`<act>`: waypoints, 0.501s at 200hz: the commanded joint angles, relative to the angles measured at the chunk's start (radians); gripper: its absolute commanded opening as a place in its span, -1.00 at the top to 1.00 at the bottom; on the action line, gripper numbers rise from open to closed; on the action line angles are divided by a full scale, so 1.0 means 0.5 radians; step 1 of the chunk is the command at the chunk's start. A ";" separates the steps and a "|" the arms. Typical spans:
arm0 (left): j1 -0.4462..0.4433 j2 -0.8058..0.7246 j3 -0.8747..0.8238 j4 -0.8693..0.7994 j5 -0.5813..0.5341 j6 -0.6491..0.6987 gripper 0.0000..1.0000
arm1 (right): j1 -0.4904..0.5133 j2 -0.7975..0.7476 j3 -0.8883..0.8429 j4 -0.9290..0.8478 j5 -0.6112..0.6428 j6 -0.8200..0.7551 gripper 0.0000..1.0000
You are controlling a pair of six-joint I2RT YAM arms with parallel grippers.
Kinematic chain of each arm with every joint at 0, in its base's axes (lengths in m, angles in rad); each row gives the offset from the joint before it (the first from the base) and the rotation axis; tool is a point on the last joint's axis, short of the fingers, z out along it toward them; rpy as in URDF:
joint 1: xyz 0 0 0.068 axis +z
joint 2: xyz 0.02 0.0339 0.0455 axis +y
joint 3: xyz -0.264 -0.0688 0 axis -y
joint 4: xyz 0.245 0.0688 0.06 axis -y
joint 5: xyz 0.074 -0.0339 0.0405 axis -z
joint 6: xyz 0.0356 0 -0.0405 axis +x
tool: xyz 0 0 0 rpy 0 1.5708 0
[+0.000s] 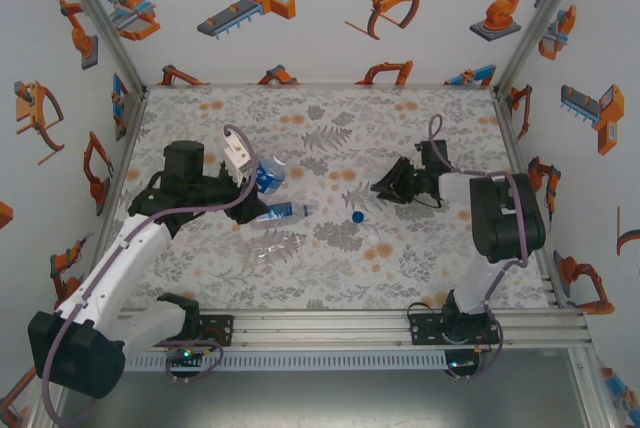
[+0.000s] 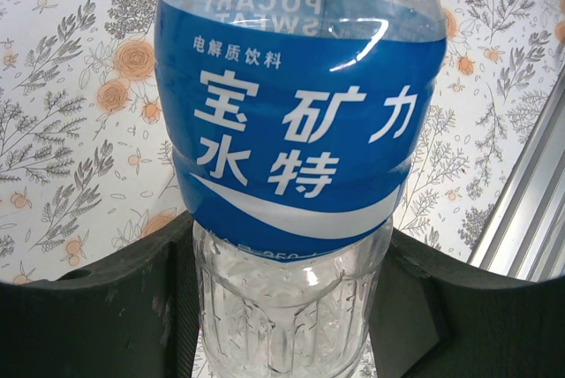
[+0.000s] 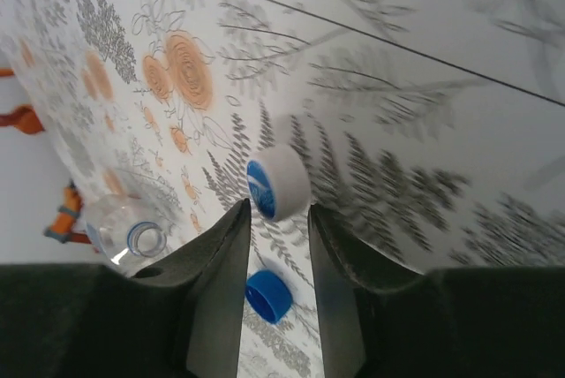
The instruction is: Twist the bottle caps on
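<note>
Bottle cap, white with blue print: lying on the mat just ahead of the tips of my right claw, jaws narrow, its closed top turned to my left. Under the fingers, a spare blue cap lies on the mat. Farther out, ahead and left of the tips: bottle, open mouth aimed back at me, long axis roughly along my reach. Left claw clamps its clear ribbed part beside the label. Judgement: cap sits off the neck line, so I grip it and shift left before turning.
</note>
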 commanded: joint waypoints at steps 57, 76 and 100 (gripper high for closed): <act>-0.008 0.009 0.000 -0.019 0.010 0.041 0.90 | 0.182 -0.111 0.261 -0.707 0.768 -0.374 0.13; -0.006 0.009 0.000 -0.019 0.012 0.042 0.90 | 0.316 -0.056 0.436 -0.810 0.932 -0.533 0.07; -0.009 0.006 0.000 -0.022 0.009 0.041 0.90 | 0.449 0.091 0.686 -0.982 1.082 -0.718 0.04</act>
